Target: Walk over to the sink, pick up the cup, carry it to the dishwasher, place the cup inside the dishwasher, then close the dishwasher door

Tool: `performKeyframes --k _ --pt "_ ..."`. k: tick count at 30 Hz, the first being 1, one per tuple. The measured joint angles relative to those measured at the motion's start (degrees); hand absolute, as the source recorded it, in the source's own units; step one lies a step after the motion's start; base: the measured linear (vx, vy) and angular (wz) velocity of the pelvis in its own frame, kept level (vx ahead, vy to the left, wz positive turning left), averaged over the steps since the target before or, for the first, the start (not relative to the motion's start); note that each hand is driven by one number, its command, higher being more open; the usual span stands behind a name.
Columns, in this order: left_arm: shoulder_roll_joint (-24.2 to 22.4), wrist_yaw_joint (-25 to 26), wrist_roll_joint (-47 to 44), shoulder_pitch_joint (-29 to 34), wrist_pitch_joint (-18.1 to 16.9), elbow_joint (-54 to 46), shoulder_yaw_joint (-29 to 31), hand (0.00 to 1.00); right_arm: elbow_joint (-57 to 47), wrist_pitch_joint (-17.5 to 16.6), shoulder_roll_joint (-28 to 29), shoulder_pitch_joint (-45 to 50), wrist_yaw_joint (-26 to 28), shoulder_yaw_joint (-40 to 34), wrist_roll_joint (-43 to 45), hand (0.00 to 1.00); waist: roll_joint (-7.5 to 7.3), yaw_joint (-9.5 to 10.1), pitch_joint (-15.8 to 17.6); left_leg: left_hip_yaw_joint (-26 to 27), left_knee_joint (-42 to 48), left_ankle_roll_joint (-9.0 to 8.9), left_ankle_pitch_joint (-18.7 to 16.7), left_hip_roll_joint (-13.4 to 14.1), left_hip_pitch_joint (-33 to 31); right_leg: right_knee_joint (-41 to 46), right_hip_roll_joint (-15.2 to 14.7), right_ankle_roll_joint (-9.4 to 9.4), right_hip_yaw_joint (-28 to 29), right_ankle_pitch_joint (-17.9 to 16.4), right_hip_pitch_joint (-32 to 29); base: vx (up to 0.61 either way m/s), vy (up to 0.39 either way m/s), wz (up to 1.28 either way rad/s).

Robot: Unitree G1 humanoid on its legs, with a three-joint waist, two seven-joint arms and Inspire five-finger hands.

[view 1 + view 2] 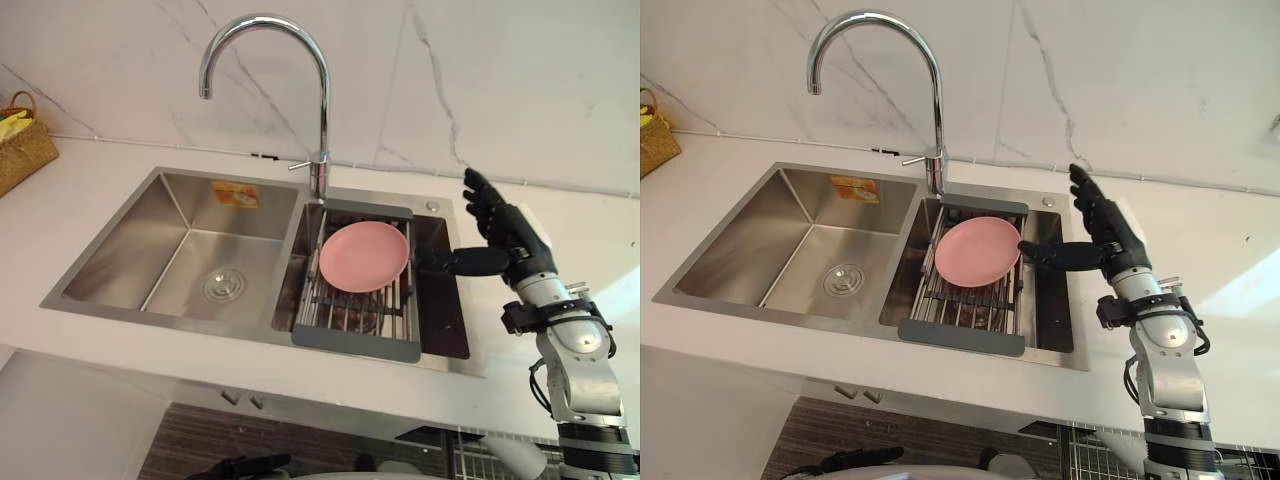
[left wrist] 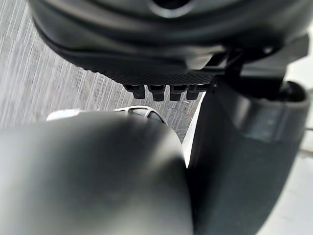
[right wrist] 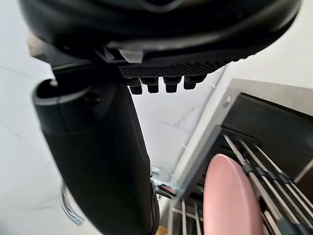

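Sink [image 1: 128, 250] holds a rack [image 1: 355, 346] with a pink plate [image 1: 364, 256]; right hand [image 1: 507, 232], left hand [image 2: 146, 63]: fingers released.

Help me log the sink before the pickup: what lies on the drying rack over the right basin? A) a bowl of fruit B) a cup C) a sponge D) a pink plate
D: a round pink plate lies on the rack set across the sink.
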Motion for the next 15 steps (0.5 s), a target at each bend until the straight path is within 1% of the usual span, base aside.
performKeyframes --k 2,7,11,15 --pt "0.26 -0.16 1.74 -0.53 -0.03 0.01 -1.06 1.0 0.1 0.05 -0.14 -0.03 0.75 1.36 -3.69 1.0 -0.17 0.13 0.02 -1.01 -2.31 0.17 1.48 -0.97 0.36 -0.44 -0.39 0.0 -0.88 0.08 0.07 -0.01 -0.002 0.23" --pt "0.37 -0.14 2.5 -0.61 -0.01 0.03 -1.25 1.0 0.69 0.05 -1.44 -0.76 2.19 4.93 -6.22 1.0 -0.41 0.18 0.04 -2.2 -6.48 0.02 4.18 -2.22 1.61 -0.78 -0.71 0.04 -1.98 0.36 0.21 -0.04 -0.011 0.15" --pt "0.35 0.32 2.42 -0.28 0.18 0.02 -1.15 1.0 2.06 -0.05 -1.43 -0.57 2.83 6.79 -8.41 1.0 -0.44 -0.01 0.04 -2.19 -8.24 0.11 5.31 -2.77 2.37 -0.77 -0.87 0.12 -1.86 0.73 0.15 -0.06 0.001 0.0" --pt "0.31 0.53 2.4 0.14 0.2 -0.02 -0.87 1.0 2.31 -0.8 -1.43 1.4 2.82 7.22 -10.76 1.0 -0.52 0.04 0.0 -2.19 -8.57 0.08 5.37 -2.91 2.52 -0.78 -1.01 0.16 -1.87 0.89 0.01 -0.06 0.011 0.0"
